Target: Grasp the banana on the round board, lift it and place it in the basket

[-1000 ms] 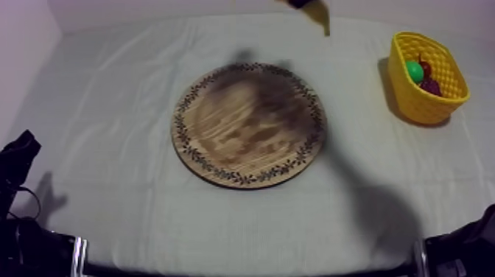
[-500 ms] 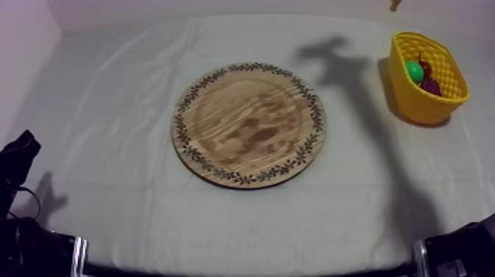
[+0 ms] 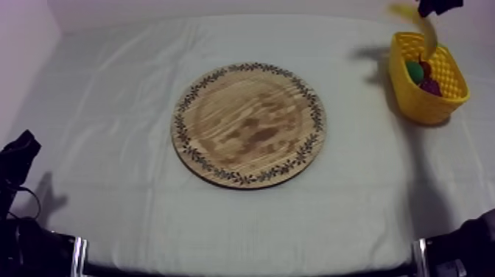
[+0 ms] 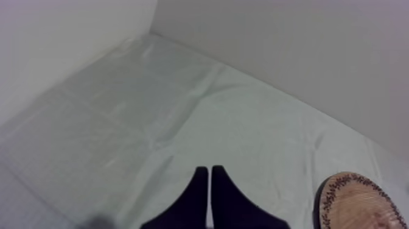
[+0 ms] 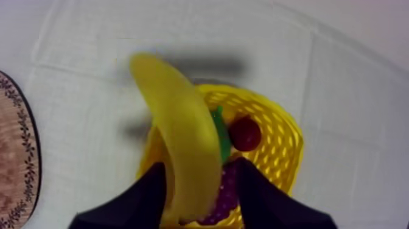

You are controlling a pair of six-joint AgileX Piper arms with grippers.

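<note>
The banana (image 5: 182, 146) hung in the air over the yellow basket (image 5: 286, 131), clear of the rim and not yet inside. It was being let go near one end by the right tool (image 5: 199, 186), whose two black fingers (image 5: 149, 192) stood farther apart than the fruit's thickness. The rest of the banana curved away from the fingers.

In the basket lay a green pear (image 5: 220, 134), a small red fruit (image 5: 245, 134) and a bunch of purple grapes (image 5: 222, 195). The pear and the red fruit lay just beside each other.

The wooden board (image 3: 248, 124), round with a leafy pattern along its rim, lay bare in the middle of the worktop (image 3: 110, 110), well apart from the basket at the far right.

The left tool (image 4: 209, 183) was low at its own side, its fingers pressed together into a narrow wedge with nothing between them, well away from the board.

A grey-white cloth (image 4: 152, 103), lightly creased, covered the worktop. A plain pale wall (image 4: 274, 49) stood behind it.
</note>
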